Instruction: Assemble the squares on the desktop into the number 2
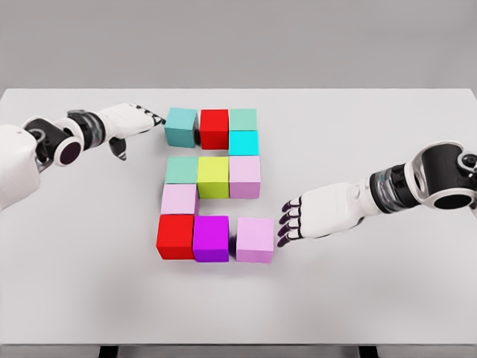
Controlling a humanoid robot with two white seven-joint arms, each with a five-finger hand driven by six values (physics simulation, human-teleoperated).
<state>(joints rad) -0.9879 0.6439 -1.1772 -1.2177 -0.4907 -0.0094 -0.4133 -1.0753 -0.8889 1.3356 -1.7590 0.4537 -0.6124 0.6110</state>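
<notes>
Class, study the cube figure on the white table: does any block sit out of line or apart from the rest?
Yes. The light pink cube ending the bottom row stands slightly apart from the magenta cube, and the teal cube at top left sits slightly turned.

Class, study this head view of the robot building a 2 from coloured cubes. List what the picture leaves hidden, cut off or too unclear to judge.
- Left hand: whether it touches the teal cube is unclear; the contact falls in shadow.
- Right hand: its palm faces away, so that side of the hand cannot be seen.
- Both arms: cut off by the side edges.
- Table: its legs are cropped by the bottom edge.
</notes>
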